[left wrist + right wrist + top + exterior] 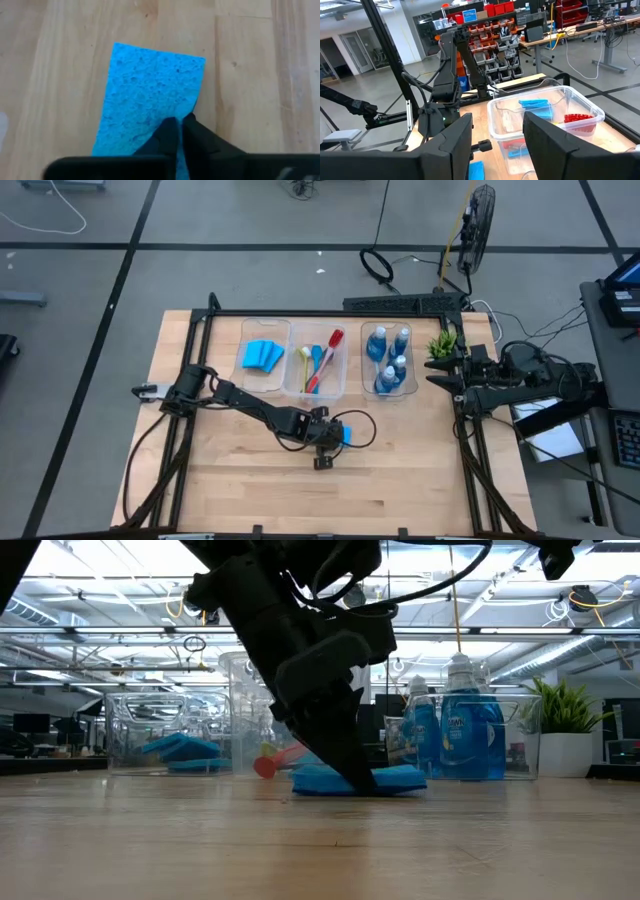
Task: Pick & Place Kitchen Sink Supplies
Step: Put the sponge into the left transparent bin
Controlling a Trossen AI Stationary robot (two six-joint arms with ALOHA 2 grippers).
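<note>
Pale wooden planks make up the tabletop point(220, 480), and out on its bare middle the left gripper point(179, 127) is down at the surface, its two dark fingertips point(355, 775) pressed together on the edge of a flat bright-blue rectangular sponge point(150, 100) that lies flat on the wood. Behind it, along the far side, stand three clear plastic bins point(265, 330): one holds more blue sponges point(262, 356), the middle one slim long-handled brushes point(322, 360), the last small blue bottles with silvery tops point(388, 360). A small green plant point(442, 343) sits just beside that bin. Off at the table's right edge the right gripper point(496, 145) waits, fingers apart, holding nothing.
</note>
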